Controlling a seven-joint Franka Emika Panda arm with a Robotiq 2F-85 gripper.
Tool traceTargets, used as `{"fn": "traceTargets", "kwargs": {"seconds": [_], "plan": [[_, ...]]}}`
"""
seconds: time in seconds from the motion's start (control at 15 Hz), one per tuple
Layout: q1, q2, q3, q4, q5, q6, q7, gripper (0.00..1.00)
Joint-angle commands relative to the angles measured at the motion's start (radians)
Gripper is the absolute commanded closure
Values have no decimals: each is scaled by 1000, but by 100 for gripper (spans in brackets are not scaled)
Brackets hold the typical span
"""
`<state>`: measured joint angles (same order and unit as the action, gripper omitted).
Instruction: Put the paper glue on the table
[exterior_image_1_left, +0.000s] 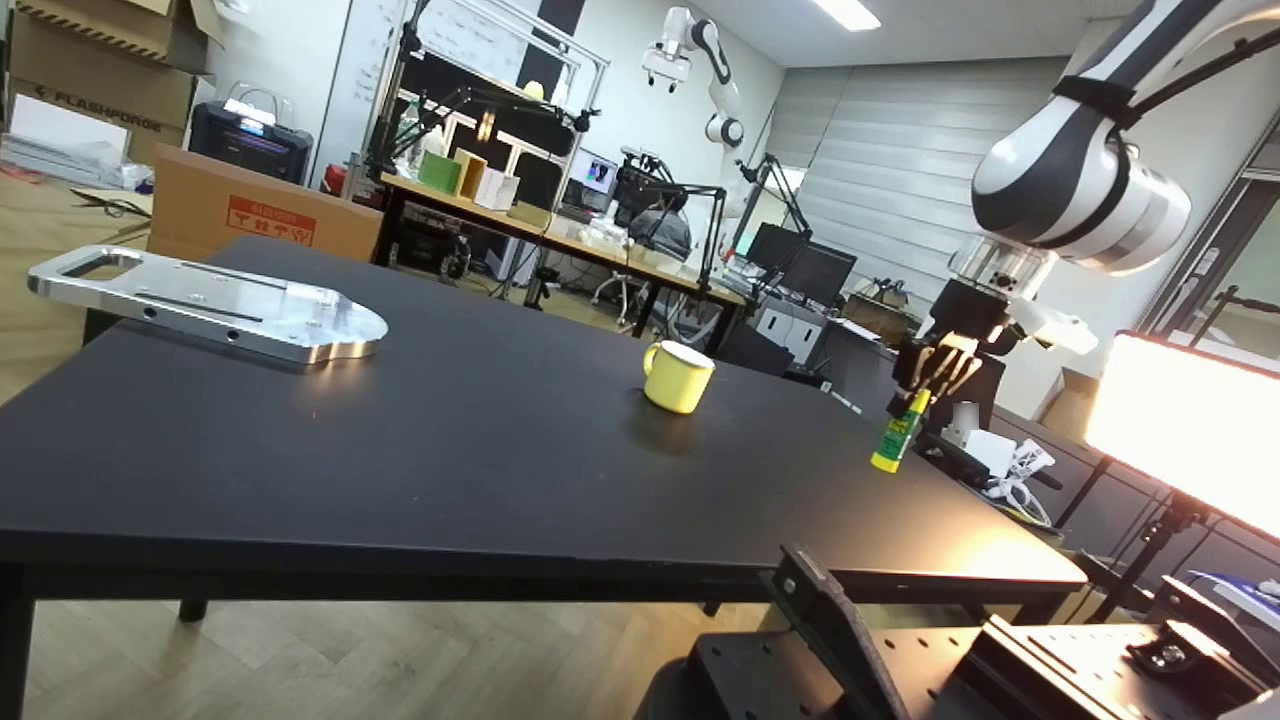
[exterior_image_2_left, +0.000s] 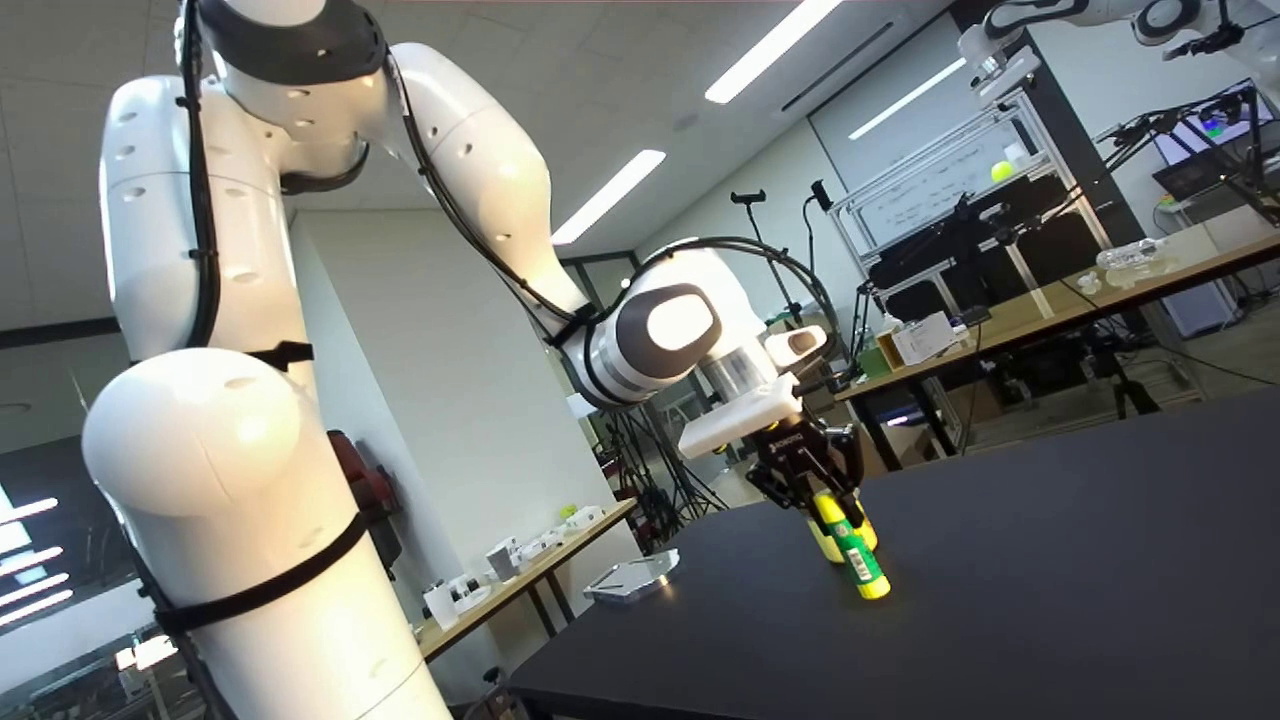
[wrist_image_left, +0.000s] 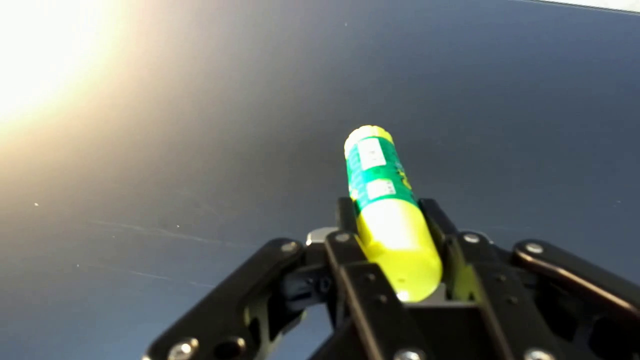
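The paper glue is a stick with a green label and yellow ends (exterior_image_1_left: 896, 438). It also shows in the other views (exterior_image_2_left: 858, 556) (wrist_image_left: 380, 172). My gripper (wrist_image_left: 387, 210) is shut on its yellow cap end, one finger on each side. The green body points down and out, tilted. In both exterior views the gripper (exterior_image_1_left: 915, 395) (exterior_image_2_left: 828, 498) holds the glue over the black table (exterior_image_1_left: 480, 450) (exterior_image_2_left: 1050, 600). The lower end looks to be above the surface; the gap is hard to judge.
A yellow mug (exterior_image_1_left: 680, 378) stands on the table; in an exterior view it is mostly hidden behind the gripper and glue. A silver metal plate (exterior_image_1_left: 240, 305) lies at the table's far end from the arm. A bright light panel (exterior_image_1_left: 1190, 430) stands beside the table.
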<state>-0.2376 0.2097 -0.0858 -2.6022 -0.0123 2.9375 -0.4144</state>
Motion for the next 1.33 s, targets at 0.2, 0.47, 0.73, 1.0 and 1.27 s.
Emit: {"fn": "traceTargets", "kwargs": {"seconds": [0.2,0.47,0.73,1.0,1.27], "plan": [[-63,141,-10,6,-27,161,29,91],[26,236,-85,38,-71,232,107,91],[115,294,-147,69,-73,250,169,91],[168,333,-178,91,-66,260,203,91],[193,340,-196,100,-65,265,218,91]]}}
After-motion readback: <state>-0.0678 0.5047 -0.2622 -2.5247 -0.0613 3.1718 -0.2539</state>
